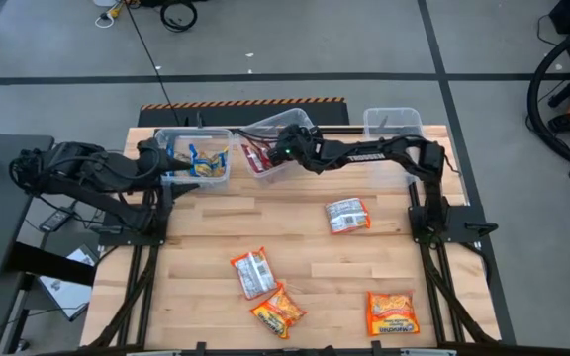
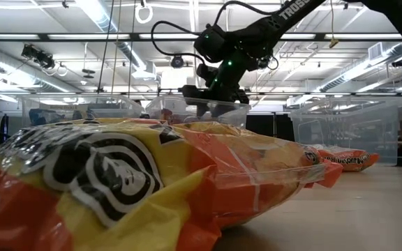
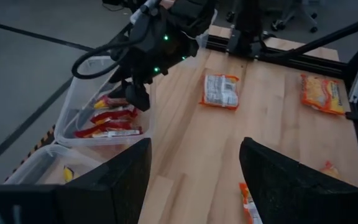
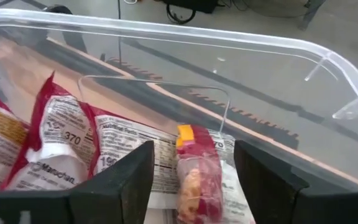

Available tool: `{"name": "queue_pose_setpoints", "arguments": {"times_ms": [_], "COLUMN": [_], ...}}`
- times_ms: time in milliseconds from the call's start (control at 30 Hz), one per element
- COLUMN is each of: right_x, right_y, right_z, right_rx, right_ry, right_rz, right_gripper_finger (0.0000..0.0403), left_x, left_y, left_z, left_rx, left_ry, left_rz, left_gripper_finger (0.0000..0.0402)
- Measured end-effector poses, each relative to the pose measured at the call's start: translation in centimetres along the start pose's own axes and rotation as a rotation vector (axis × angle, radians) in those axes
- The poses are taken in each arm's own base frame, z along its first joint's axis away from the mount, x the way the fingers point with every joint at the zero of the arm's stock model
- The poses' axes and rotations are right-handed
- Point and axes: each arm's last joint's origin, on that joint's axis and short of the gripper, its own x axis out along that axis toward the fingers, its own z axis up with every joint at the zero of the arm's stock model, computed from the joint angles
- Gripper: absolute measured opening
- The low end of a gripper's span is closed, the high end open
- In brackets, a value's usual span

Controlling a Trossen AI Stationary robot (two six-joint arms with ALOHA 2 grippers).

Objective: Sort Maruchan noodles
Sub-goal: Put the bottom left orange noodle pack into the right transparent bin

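My right gripper [image 1: 271, 151] hangs open over the middle clear tub [image 1: 283, 127] at the table's far edge. Several dark red-silver noodle packets [image 4: 61, 149] lie in that tub. One red packet [image 4: 197, 180] stands on edge between the open fingers, with a gap on each side. My left gripper [image 3: 194, 168] waits open beside the left tub [image 1: 171, 138], which holds blue-yellow packets [image 1: 204, 163]. Loose packets lie flat on the table: one [image 1: 348, 215] at mid right, one [image 1: 253, 273] and one [image 1: 278, 311] near the front, one [image 1: 392, 312] at the front right.
A third clear tub [image 1: 394, 122] stands at the far right. The low view is filled by an orange-yellow packet [image 2: 138, 181] lying close to the camera. The wooden tabletop [image 1: 295, 237] is bare between the tubs and the loose packets.
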Motion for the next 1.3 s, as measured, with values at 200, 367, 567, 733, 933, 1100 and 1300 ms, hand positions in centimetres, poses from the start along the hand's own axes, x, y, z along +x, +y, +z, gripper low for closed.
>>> {"name": "queue_pose_setpoints", "arguments": {"times_ms": [200, 367, 567, 733, 933, 1100, 1300], "right_x": [-1.7, -4.1, -4.9, -4.5, -5.2, -7.1, -8.8], "right_y": [-0.6, -2.5, -6.2, -7.2, -8.0, -8.1, -8.1], "right_z": [1.7, 3.6, 4.2, 3.8, 3.1, 3.6, 5.6], "right_rx": [0.034, 0.086, 0.140, 0.212, 0.224, 0.218, 0.162], "right_ry": [-0.032, -0.004, 0.174, 0.295, 0.416, 0.432, 0.316], "right_rz": [0.025, 0.000, -0.022, -0.007, -0.029, 0.023, 0.163], "right_gripper_finger": [0.0232, 0.0229, 0.0229, 0.0228, 0.0226, 0.0224, 0.0224], "left_x": [0.0, 0.0, 0.4, 1.1, 1.7, 1.7, 1.8], "left_y": [-0.1, -0.2, -0.6, -1.7, -2.9, -3.2, -3.1], "left_z": [0.0, -0.1, -0.1, 0.0, -0.1, -0.2, -0.1], "left_rx": [-0.026, -0.051, -0.066, -0.045, -0.041, -0.043, -0.036], "left_ry": [0.011, 0.024, 0.040, 0.053, 0.086, 0.092, 0.067], "left_rz": [-0.025, -0.051, -0.069, -0.097, -0.118, -0.126, -0.083], "left_gripper_finger": [0.0247, 0.0247, 0.0247, 0.0247, 0.0247, 0.0247, 0.0247]}}
